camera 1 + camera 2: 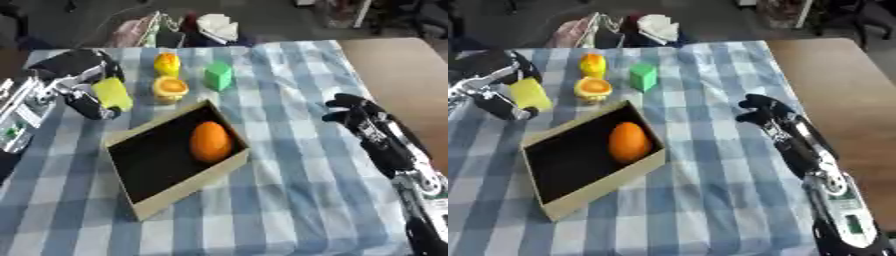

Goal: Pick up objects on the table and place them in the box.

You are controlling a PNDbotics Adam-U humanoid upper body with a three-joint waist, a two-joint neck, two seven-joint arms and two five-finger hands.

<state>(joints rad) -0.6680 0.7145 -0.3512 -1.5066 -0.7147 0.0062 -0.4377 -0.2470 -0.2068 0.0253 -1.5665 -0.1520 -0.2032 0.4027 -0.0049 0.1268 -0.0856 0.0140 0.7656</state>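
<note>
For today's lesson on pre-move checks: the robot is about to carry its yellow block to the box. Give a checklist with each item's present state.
1. Left hand curled round flat yellow block: ok.
2. Open cardboard box has free floor: ok.
3. Orange fruit already inside: ok.
4. Right hand apart from box: ok.
5. Green cube and two small yellow-orange items still outside: not ok.
6. Block clear of tablecloth: ok.

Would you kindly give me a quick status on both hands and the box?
Left hand shut on yellow block, left of box. Right hand open, holding nothing. Orange in box; green cube on table. Nothing in the way.
</note>
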